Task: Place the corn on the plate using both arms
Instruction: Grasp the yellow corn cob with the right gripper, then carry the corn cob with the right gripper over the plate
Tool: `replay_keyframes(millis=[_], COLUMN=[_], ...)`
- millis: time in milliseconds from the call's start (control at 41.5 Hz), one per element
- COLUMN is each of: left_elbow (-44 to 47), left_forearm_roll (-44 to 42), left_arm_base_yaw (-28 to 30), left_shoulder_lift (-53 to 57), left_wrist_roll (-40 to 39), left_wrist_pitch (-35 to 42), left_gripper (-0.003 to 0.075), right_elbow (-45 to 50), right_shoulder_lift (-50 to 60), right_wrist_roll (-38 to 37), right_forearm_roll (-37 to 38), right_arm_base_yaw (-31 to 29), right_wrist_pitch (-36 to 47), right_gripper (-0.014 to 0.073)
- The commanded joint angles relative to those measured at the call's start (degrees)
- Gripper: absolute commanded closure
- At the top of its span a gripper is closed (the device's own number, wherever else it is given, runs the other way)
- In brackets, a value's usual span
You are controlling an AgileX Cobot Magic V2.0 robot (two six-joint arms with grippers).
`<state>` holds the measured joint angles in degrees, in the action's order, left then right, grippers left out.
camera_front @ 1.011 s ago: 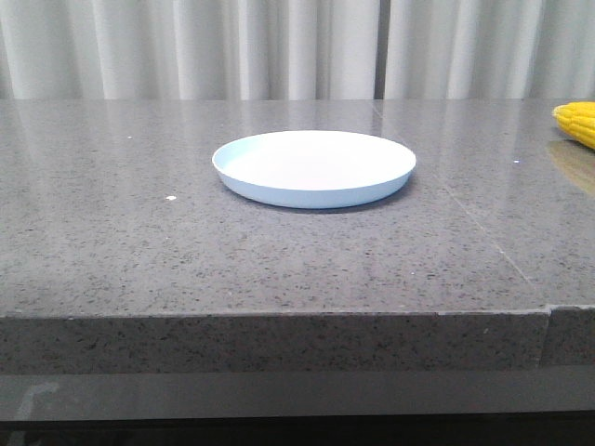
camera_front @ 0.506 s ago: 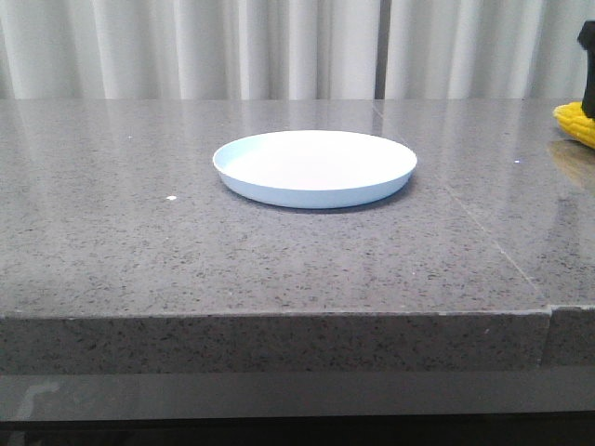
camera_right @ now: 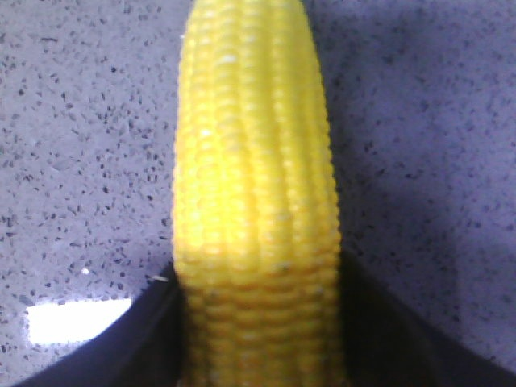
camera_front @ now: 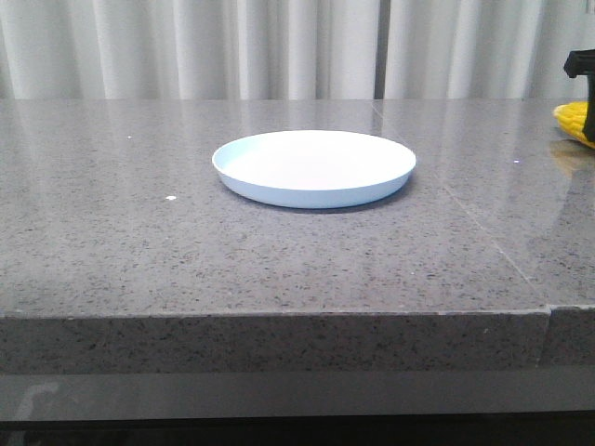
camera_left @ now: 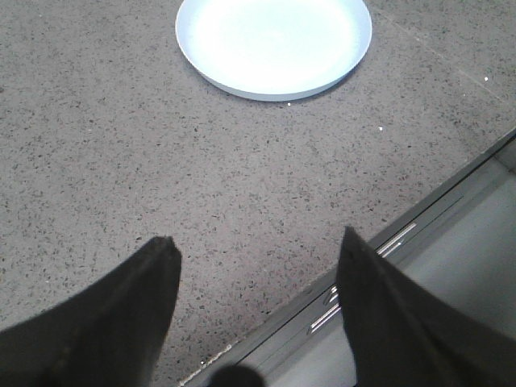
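my right gripper (camera_right: 258, 339) straddles the corn (camera_right: 254, 201) at the tabletop's (camera_front: 279, 251) right edge, grip closing; left gripper (camera_left: 258, 258) open, empty; plate (camera_front: 314, 167) mid-table.

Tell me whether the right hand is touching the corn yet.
Yes. In the right wrist view the right hand straddles the corn, its dark fingers flush against both sides.

Speckled grey stone table (camera_front: 279, 260), pale curtains (camera_front: 279, 46).

Left gripper (camera_left: 256, 246) jaws apart over speckled grey table (camera_left: 121, 145) near its edge; plate (camera_left: 274, 42) well apart.
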<state>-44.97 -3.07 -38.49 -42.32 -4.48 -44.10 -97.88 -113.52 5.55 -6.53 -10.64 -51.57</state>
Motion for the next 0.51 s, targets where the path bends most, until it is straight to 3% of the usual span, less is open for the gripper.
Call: replay_keyframes(millis=[0, 265, 482], left_elbow=[-1.5, -1.5, -1.5], left_forearm_roll=[-0.1, -0.1, -0.1], left_arm_base_yaw=[-0.5, -0.5, -0.5], left_shoulder_lift=[0.1, 0.1, 0.1], left_wrist_roll=[-0.6, -0.6, -0.6], left_wrist_pitch=[4.0, 4.0, 4.0], left_gripper=[0.03, 0.03, 0.03], right_elbow=[-2.0, -2.0, -2.0], right_shoulder_lift=[3.8, 11.0, 17.3], right_wrist_roll=[0.7, 0.7, 0.7], right_forearm_roll=[-0.5, -0.6, -3.3], right_arm_base_yaw=[-0.2, 3.6, 13.8], right_wrist_pitch=[0.6, 0.4, -0.1], right_gripper=[0.0324, 0.032, 0.032])
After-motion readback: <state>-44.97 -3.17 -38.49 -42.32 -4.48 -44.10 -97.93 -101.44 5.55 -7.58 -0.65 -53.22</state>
